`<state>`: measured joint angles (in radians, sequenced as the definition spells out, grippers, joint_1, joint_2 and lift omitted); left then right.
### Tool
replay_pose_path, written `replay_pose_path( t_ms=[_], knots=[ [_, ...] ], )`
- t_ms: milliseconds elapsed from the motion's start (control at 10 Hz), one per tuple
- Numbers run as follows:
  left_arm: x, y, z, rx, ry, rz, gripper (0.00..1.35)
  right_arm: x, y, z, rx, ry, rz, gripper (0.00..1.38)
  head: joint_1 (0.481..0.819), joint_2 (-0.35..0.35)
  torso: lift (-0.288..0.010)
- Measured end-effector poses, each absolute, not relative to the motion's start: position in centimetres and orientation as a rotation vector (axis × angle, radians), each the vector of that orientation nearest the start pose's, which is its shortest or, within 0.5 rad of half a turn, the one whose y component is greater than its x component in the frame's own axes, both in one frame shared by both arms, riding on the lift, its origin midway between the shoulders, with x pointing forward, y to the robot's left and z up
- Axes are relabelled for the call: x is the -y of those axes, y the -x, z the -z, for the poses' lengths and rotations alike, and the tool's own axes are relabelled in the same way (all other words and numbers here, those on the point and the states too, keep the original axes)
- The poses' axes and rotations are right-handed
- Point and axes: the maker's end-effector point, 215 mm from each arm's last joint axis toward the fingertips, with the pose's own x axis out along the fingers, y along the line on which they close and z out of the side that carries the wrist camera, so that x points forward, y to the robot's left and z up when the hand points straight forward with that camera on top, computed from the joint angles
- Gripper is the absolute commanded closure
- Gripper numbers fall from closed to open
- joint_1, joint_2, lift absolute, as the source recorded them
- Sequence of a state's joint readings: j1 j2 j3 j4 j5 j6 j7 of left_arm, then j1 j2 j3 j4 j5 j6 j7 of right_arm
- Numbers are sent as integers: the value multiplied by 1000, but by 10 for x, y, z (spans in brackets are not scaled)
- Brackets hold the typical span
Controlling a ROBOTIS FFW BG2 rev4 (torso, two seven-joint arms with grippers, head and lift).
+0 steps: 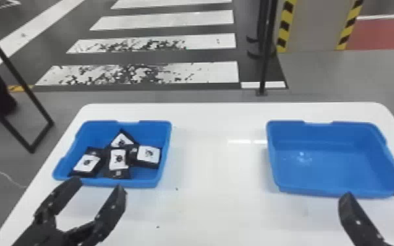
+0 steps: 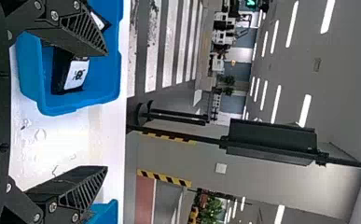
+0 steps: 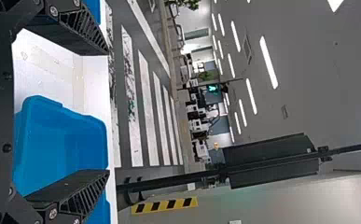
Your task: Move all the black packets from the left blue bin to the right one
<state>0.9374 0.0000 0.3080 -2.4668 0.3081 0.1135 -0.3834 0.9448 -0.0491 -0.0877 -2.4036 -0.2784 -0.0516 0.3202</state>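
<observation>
In the head view my left gripper is open just in front of the left blue bin, holding nothing. That bin contains several black packets with white labels, some overlapping. The right blue bin has no packets in it, and my right gripper stands open at its near side. The left wrist view has my left gripper with fingers wide apart and a packet in the bin beyond. In the right wrist view my right gripper is spread, with the right bin beyond it.
Both bins stand on a white table, with a wide stretch of tabletop between them. Behind the table's far edge rises a thin black pole. A black metal frame stands on the floor at the left.
</observation>
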Motion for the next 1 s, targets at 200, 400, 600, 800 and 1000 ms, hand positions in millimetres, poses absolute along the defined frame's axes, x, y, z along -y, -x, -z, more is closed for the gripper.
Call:
replay_pose_path(
  t_ms=[200, 400, 600, 800, 1000],
  knots=[
    [-283, -336, 290, -133, 56, 178, 182, 199, -323, 283, -28, -191, -281, 125, 695, 147, -140],
    [-308, -356, 302, -183, -1, 131, 186, 199, -323, 284, -30, -195, -281, 125, 695, 177, -140],
    [-318, -382, 328, -238, 17, 124, 199, 199, -322, 285, -31, -201, -280, 125, 695, 196, -140],
    [-320, -410, 357, -304, 49, 143, 203, 199, -322, 287, -34, -205, -279, 125, 695, 188, -140],
    [-333, -441, 375, -358, 65, 134, 203, 200, -322, 288, -36, -207, -278, 125, 695, 197, -140]
  ],
)
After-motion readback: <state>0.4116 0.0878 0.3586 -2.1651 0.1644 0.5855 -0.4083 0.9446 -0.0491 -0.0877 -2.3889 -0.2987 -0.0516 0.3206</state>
